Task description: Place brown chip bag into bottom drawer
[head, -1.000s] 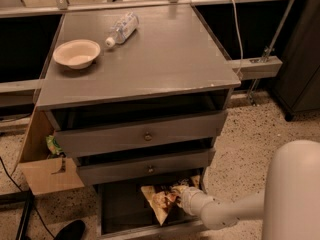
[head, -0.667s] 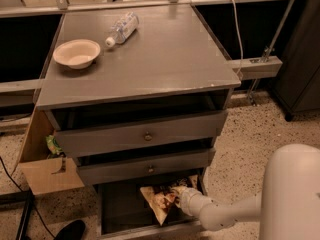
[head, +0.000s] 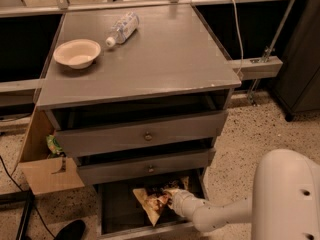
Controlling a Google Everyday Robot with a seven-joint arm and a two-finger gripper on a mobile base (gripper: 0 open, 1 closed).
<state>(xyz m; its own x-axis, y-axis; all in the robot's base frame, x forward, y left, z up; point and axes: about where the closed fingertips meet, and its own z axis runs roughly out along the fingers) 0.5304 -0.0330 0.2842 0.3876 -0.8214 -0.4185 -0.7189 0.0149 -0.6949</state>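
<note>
The brown chip bag (head: 152, 200), crumpled dark brown and yellow, is inside the pulled-out bottom drawer (head: 117, 215), toward its right half. My gripper (head: 170, 197) reaches into that drawer from the right on the white arm, with its tip against the bag's right end. The gripper's tip is visible below the drawer above it. The two upper grey drawers, each with a small round knob, stand slightly pulled out above.
On the cabinet top lie a pale bowl (head: 77, 52) and a clear plastic bottle (head: 121, 28) on its side. A cardboard box (head: 44, 161) with a small green packet (head: 54, 145) sits left of the cabinet. My white arm housing (head: 287, 194) fills the lower right.
The arm has pushed a little further left into the bottom drawer; the bag has shifted left with it.
</note>
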